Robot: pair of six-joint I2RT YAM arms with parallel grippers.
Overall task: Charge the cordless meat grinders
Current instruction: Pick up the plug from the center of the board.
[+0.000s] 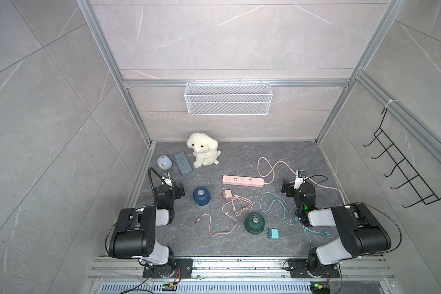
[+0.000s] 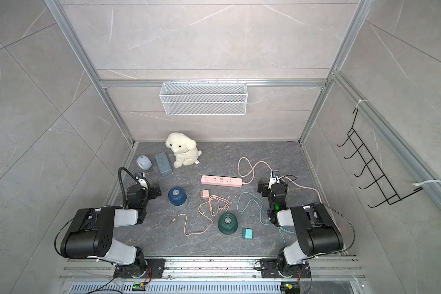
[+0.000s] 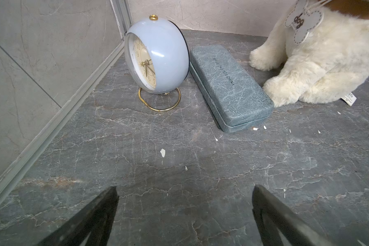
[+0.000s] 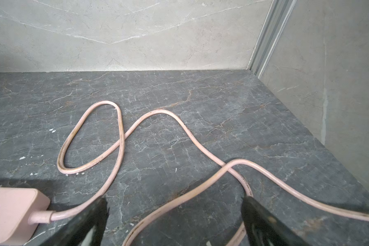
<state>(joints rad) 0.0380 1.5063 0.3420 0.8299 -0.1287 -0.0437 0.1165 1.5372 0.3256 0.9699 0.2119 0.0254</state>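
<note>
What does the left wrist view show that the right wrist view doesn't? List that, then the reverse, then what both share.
Only left wrist: a pale blue round clock on a gold wire stand, a grey-blue textured rectangular case beside it, a white plush dog. Only right wrist: one end of a pink plastic power strip and its looping pink cord. Both: dark marbled tabletop, pale wall, and an open, empty tool (left tool, right tool).

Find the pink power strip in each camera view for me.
A top view: pink power strip mid-table, beyond the navy grinder.
A top view: pink power strip, same spot.
Left wrist: not in view.
Right wrist: one end and its cord show.
Shared landmark: its looping pink cord, absent from left wrist.
</note>
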